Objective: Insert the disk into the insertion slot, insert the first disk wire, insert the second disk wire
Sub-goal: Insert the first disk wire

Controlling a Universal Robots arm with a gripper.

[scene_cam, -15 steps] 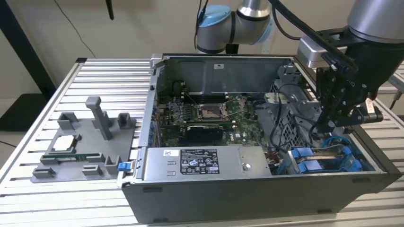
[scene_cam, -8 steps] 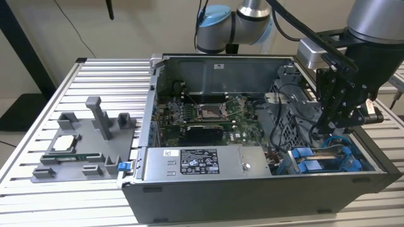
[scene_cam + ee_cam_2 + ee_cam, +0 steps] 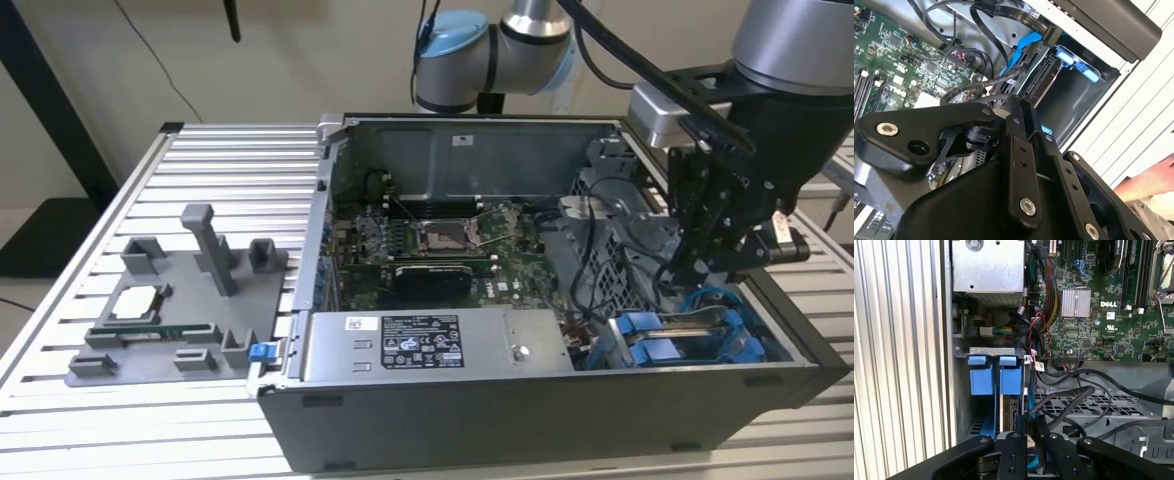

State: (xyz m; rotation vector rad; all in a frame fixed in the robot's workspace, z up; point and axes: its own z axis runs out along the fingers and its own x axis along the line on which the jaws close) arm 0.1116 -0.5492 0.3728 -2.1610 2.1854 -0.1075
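Over the insertion slot — pincer; nearby, white-labelled power-supply box

Illegible printed label on power-supply box

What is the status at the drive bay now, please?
Gripper low over insertion slot. Disk appears inside slot. Black cables crowd beside gripper.

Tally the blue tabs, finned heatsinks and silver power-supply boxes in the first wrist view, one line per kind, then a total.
blue tabs: 2
finned heatsink: 1
silver power-supply box: 1
Total: 4
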